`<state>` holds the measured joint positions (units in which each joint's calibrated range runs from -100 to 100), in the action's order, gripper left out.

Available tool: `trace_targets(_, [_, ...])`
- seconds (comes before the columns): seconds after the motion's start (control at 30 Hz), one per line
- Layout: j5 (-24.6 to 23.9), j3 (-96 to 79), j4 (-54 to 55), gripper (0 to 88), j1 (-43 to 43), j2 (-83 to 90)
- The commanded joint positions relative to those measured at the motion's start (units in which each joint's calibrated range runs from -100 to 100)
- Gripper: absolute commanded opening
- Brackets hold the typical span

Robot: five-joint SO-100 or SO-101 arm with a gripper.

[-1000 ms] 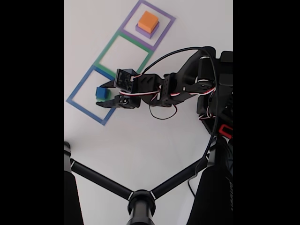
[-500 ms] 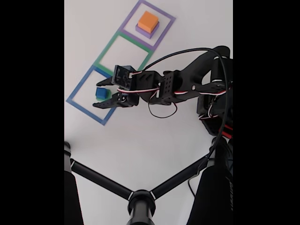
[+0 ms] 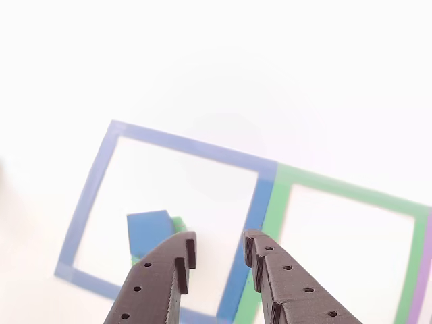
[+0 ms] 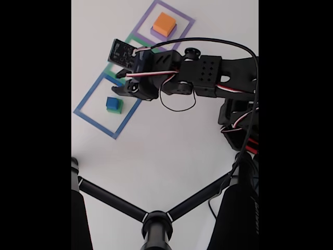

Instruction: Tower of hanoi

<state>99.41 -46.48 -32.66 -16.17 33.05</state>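
Observation:
The blue cube sits on the green block inside the blue square outline. In the other view the blue cube hides most of the green block. The orange block rests on the purple block inside the purple outline. My gripper hangs raised above the border between the blue and green outlines, up and right of the cube. In the other view my gripper is open with a narrow gap and nothing between its fingers.
The green square outline lies between the other two and has no block in it. A black three-legged stand crosses the bottom of the fixed view. The arm's base and cables fill the right side.
My gripper has let go of the blue cube, lifted and pulled back up and to the right toward the green outline. The cube stays on the green block.

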Motion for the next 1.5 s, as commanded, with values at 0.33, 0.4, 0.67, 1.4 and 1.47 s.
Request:
trace_targets(0.33, [0.6,44.6,-52.4,0.1,6.5,4.7])
trace_targets(0.4, [0.6,49.4,-57.7,0.1,9.0,5.3])
trace_targets(0.67, [0.6,52.1,-62.9,0.4,18.9,10.2])
trace_targets(1.4, [0.6,28.4,-44.0,14.1,37.7,13.3])
trace_targets(1.47, [0.6,23.5,-38.2,20.2,38.4,13.3])
